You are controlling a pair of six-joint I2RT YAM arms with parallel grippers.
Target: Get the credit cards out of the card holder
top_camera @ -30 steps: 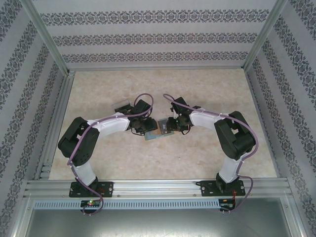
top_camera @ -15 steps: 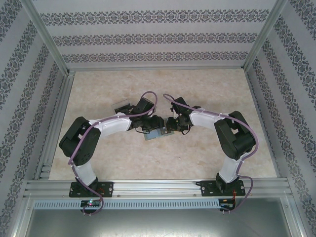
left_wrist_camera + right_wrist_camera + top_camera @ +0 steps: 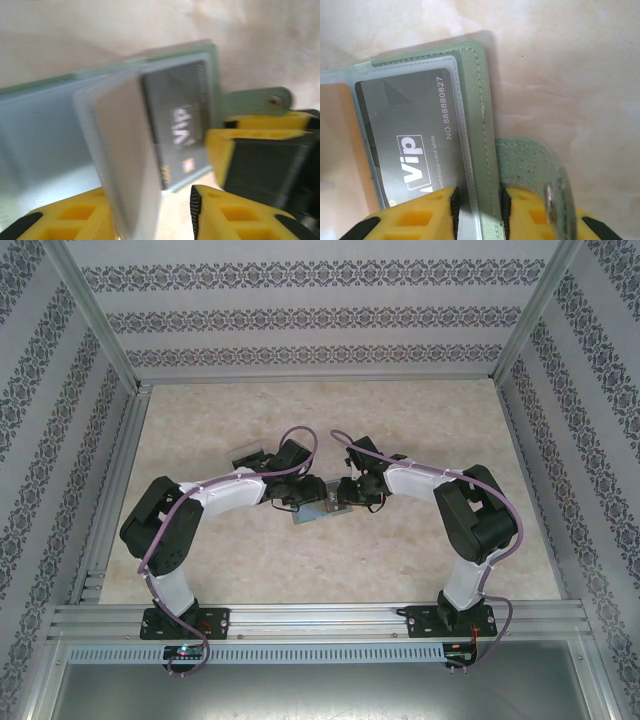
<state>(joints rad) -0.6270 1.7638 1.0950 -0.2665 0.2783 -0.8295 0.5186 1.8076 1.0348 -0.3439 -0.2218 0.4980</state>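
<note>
The grey-green card holder (image 3: 315,513) lies open at mid-table between both grippers. A dark credit card (image 3: 410,125) marked "VIP" sits in its clear pocket, also seen in the left wrist view (image 3: 175,115). My right gripper (image 3: 477,197) is part open over the holder's stitched edge (image 3: 475,85), beside the closing tab (image 3: 530,165). My left gripper (image 3: 152,200) is open. A clear inner flap (image 3: 122,150) stands up between its fingers against the left one, with a gap to the right pad. In the top view the left gripper (image 3: 303,496) and the right gripper (image 3: 343,497) nearly touch.
A transparent tray (image 3: 250,453) stands just behind the left forearm. In the left wrist view the right gripper's yellow fingers (image 3: 250,131) sit close beside the tab (image 3: 250,101). Aluminium rails frame the beige table (image 3: 400,420).
The left gripper reached right over the holder, then drew back slightly to the left. The right gripper and the holder have stayed put.
</note>
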